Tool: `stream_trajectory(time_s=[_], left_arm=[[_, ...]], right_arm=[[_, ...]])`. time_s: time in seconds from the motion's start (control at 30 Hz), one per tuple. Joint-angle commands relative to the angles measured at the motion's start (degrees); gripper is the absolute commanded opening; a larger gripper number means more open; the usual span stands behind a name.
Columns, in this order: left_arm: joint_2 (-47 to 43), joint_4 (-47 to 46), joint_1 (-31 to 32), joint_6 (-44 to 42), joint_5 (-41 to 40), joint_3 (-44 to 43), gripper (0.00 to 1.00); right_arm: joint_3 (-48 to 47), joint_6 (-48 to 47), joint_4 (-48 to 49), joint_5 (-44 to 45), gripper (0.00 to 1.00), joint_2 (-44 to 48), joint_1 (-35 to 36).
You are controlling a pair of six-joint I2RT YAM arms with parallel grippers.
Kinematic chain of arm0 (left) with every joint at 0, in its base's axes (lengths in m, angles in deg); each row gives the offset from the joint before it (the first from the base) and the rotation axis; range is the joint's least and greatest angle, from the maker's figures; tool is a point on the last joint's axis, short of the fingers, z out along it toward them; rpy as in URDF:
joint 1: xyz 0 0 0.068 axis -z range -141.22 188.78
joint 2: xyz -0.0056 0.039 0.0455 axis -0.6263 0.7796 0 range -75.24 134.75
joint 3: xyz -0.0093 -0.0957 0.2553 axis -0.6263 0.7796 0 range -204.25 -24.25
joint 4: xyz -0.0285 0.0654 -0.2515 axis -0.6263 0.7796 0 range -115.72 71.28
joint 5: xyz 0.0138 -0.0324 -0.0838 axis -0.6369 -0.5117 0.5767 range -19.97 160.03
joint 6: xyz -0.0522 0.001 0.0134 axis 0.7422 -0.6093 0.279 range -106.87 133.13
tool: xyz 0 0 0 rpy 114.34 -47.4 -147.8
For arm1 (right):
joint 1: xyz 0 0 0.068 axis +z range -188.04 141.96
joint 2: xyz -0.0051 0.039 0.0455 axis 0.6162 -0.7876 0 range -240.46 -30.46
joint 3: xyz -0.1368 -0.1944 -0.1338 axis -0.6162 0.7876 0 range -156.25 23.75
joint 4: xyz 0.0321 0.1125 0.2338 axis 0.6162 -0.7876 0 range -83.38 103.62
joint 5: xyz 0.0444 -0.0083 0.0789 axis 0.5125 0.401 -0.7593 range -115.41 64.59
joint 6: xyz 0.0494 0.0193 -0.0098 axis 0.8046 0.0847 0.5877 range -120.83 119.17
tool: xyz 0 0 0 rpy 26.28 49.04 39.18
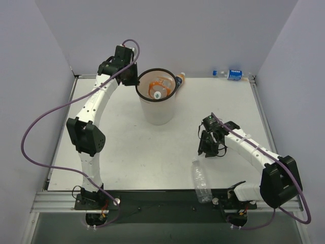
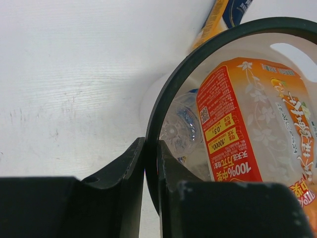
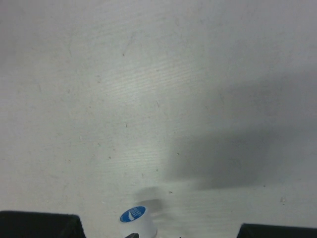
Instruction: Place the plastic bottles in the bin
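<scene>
White desk (image 1: 127,152) carries a clear bottle (image 1: 201,180) lying twelve-to-six, at six o'clock from my spread right fingers (image 3: 39,227), the nearer arm. My left fingers (image 2: 124,168) clamp the bin (image 1: 158,113) rim.

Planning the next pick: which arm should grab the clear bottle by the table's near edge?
Right: the right claw hovers open near that clear bottle; the left claw pinches the bin rim.

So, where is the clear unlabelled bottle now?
The clear bottle lies at the table's near edge in the top view, right of centre, just nearer than the right gripper.
</scene>
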Motion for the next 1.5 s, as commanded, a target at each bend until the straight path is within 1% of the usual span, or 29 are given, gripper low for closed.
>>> stream_trajectory(time_s=[0.0,0.03,0.07,0.17,0.2,0.27,0.3,0.33,0.4,0.5,0.53,0.6,0.67,0.7,0.77,0.87,0.97,1.13,1.17,1.4,1.43,1.47], left_arm=[[-0.16,-2.80,-0.28,1.32,0.99,-2.49,0.25],[-0.33,-2.88,-0.28,1.32,0.99,-2.32,0.26],[-0.42,-2.80,-0.28,1.41,0.99,-2.31,0.29],[-0.86,-2.62,-0.37,1.59,0.99,-2.31,0.35],[-0.95,-2.53,-0.37,1.67,0.99,-2.23,0.39],[-1.56,-2.62,-0.37,1.85,0.99,-2.14,0.43],[-1.83,-2.62,-0.37,1.94,0.99,-2.14,0.48],[-2.09,-2.62,-0.46,2.20,0.99,-2.05,0.49],[-2.88,-2.62,-0.63,2.55,2.22,-1.70,0.53],[-4.11,-2.44,-1.07,3.43,2.84,-0.74,0.58],[-4.64,-2.01,-1.07,3.95,2.67,-0.82,0.62],[-5.43,-1.22,-1.07,4.75,1.44,-0.56,0.64],[-7.18,-1.21,-1.07,5.54,1.52,0.06,0.71],[-7.80,-1.30,-1.16,5.72,0.04,0.32,0.73],[-9.56,-1.13,-1.16,6.51,-0.15,0.76,0.74],[-12.46,-1.04,-1.25,7.39,-0.67,2.25,0.79],[-15.09,-1.13,-1.60,8.00,-0.24,4.44,0.80],[-19.22,-1.04,-2.04,8.44,0.20,8.05,0.81],[-19.84,-1.12,-2.13,8.44,0.12,8.67,0.81],[-23.45,-2.09,-2.74,8.53,0.56,15.17,0.81],[-23.97,-2.18,-2.83,8.53,0.64,15.61,0.82],[-24.15,-2.35,-2.92,8.44,0.64,15.96,0.82]], right_arm=[[-5.63,-3.24,-4.89,3.22,0.32,1.52,-0.18],[-5.90,-4.29,-4.98,3.57,0.33,1.35,-0.18],[-6.08,-4.74,-5.16,3.67,0.34,1.17,-0.18],[-5.90,-7.54,-4.46,3.75,0.44,0.73,0.52],[-5.90,-8.51,-3.50,4.02,0.46,0.73,1.05],[-6.69,-11.67,-3.23,6.64,0.50,0.64,4.12],[-6.96,-12.38,-3.14,6.65,0.54,0.03,5.34],[-7.22,-13.00,-3.14,8.74,0.55,-0.32,6.23],[-7.40,-13.53,-2.70,9.12,0.56,-1.37,8.08],[-6.96,-13.09,-1.39,8.50,0.56,-2.86,8.70],[-6.96,-13.09,-0.94,8.33,0.56,-3.48,8.78],[-7.22,-13.53,0.11,8.15,0.55,-5.58,9.22],[-7.48,-14.15,0.82,8.06,0.55,-7.17,9.75],[-7.92,-14.41,1.34,7.89,0.55,-8.74,10.53],[-8.27,-14.85,1.70,7.80,0.55,-10.16,11.15],[-7.93,-14.68,2.40,7.36,0.55,-11.31,11.42],[-6.70,-14.59,2.49,7.27,0.54,-12.01,11.60],[-4.76,-13.97,2.49,7.27,0.50,-11.14,11.69],[-4.24,-13.80,2.58,7.27,0.47,-10.87,11.77],[-2.13,-11.95,3.19,7.36,0.47,-9.99,13.00],[-2.21,-11.95,3.19,7.27,0.45,-9.99,13.00],[-2.30,-11.86,3.19,7.27,0.38,-10.08,13.09]])
